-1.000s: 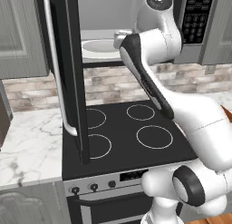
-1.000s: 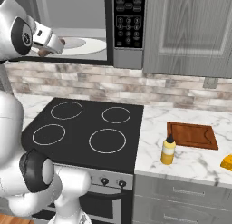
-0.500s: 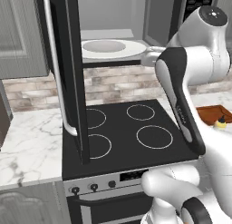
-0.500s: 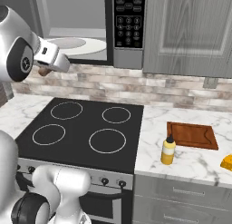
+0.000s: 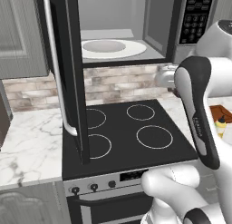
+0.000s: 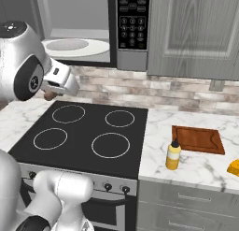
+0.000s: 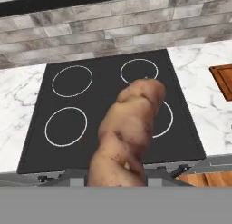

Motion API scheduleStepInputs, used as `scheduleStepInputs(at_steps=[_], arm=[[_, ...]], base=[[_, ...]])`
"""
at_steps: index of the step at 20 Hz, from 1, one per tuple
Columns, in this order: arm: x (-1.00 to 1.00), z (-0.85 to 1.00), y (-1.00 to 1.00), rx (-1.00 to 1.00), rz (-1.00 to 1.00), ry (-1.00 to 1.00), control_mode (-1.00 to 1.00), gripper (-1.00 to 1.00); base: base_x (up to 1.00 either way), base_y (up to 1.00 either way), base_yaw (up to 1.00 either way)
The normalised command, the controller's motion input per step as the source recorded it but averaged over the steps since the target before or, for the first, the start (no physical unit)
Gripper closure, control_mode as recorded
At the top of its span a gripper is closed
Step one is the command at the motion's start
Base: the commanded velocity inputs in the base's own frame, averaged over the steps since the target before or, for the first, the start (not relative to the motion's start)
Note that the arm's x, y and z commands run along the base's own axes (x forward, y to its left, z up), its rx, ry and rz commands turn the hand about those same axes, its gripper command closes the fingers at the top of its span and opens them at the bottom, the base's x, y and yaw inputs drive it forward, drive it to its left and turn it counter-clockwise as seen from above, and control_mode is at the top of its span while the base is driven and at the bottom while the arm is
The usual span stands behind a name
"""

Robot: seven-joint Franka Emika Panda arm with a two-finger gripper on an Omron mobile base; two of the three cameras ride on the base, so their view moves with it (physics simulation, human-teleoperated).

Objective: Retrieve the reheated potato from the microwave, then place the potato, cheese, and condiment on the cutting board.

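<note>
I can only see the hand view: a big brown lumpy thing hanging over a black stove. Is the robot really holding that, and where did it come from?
Observer: Yes. The right base view shows the gripper shut on the potato, raised above the stove's left side.
Operator: Where did it come from?
Observer: Probably the microwave above the stove; its door stands open and its white plate is bare.
Operator: Where does it go?
Observer: To the cutting board on the counter right of the stove.
Operator: Anything near it?
Observer: A yellow condiment bottle stands just in front of its left corner, and the cheese lies farther right.
</note>
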Motion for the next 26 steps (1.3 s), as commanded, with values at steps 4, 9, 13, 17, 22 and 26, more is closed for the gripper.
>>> scheduleStepInputs(at_steps=[4,9,13,17,22,26], arm=[[0.00,-0.59,0.00,0.00,0.00,0.03,-1.00,1.00],[0.00,-0.24,0.00,0.00,0.00,0.00,-1.00,1.00],[-0.24,-0.01,0.00,0.00,0.00,-0.02,1.00,1.00],[0.00,0.00,0.00,0.00,0.00,0.00,1.00,1.00],[0.00,0.00,0.00,0.00,0.00,0.00,1.00,1.00],[0.00,0.00,0.00,0.00,0.00,0.00,1.00,1.00]], base=[[0.00,0.00,0.00],[0.00,0.00,0.00],[-0.50,-0.03,0.00],[-1.00,-0.41,0.00],[-0.67,-0.95,-0.02],[-0.02,-1.00,0.00]])
